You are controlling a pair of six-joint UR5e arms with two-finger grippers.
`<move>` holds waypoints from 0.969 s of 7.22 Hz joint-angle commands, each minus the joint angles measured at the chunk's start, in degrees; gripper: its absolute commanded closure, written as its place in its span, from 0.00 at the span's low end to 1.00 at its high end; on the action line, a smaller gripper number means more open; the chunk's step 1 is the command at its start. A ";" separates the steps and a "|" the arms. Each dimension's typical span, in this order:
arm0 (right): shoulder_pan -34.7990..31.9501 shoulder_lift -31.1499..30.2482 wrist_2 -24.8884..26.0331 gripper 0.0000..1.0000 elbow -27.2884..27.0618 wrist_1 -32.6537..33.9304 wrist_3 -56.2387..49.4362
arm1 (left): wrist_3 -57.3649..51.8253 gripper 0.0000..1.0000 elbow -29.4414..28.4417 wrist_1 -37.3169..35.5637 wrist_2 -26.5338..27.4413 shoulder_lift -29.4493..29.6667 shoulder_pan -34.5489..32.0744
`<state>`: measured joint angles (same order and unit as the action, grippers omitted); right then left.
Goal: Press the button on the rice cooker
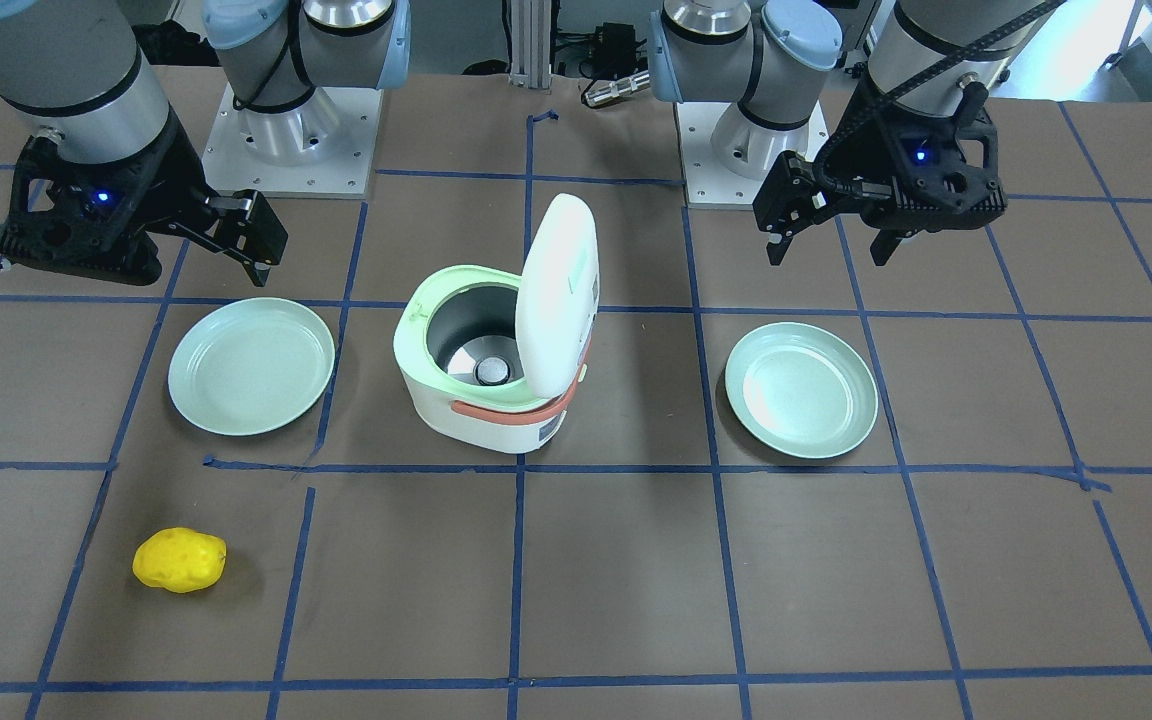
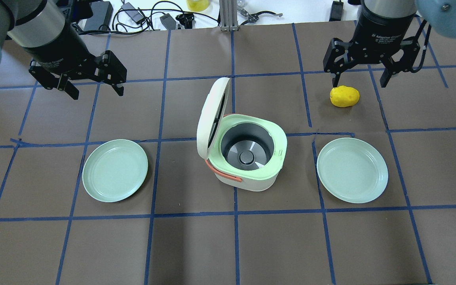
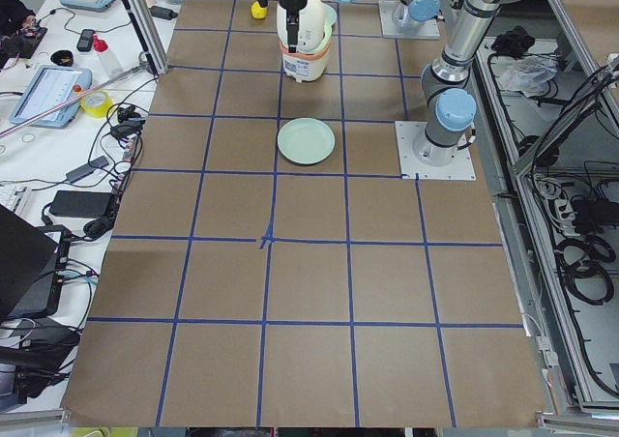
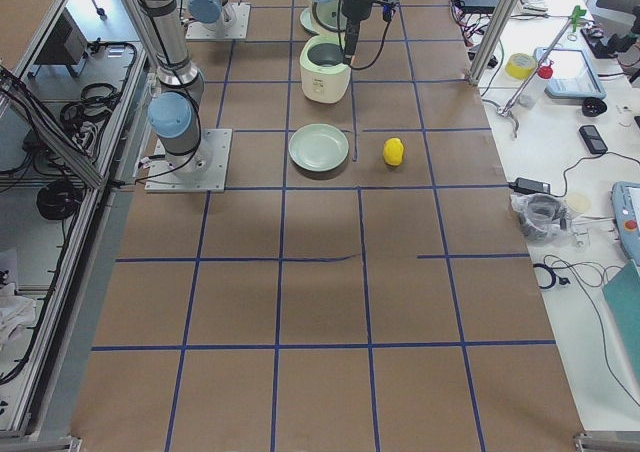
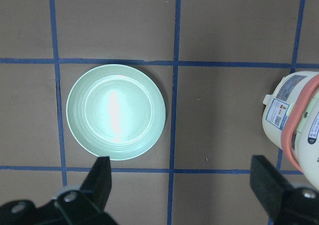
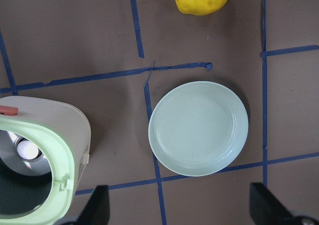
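The white rice cooker (image 2: 251,179) stands at the table's middle with its lid (image 2: 211,118) raised upright. Its pale green rim, grey inner pot (image 2: 247,148) and coral-orange handle band show. It also shows in the front view (image 1: 481,412), at the right edge of the left wrist view (image 5: 294,120) and at the left of the right wrist view (image 6: 50,150). My left gripper (image 2: 93,85) is open and empty, hovering far back-left of the cooker. My right gripper (image 2: 360,79) is open and empty, hovering far back-right, above a yellow lump. I cannot make out the button.
A pale green plate (image 2: 115,170) lies left of the cooker and another (image 2: 352,170) lies right of it. A yellow potato-like lump (image 2: 344,96) lies beyond the right plate, under my right gripper. Blue tape lines grid the brown table. Cables and tools lie beyond the far edge.
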<state>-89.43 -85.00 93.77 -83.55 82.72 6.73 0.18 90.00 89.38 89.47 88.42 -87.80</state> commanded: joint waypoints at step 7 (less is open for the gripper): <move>0.22 -0.70 -4.21 0.00 -0.04 0.51 -0.93 | 0.09 0.00 0.00 0.00 0.00 0.00 0.00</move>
<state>-89.24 -85.68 89.93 -83.58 83.19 5.84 0.19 90.00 89.39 89.47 88.42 -87.80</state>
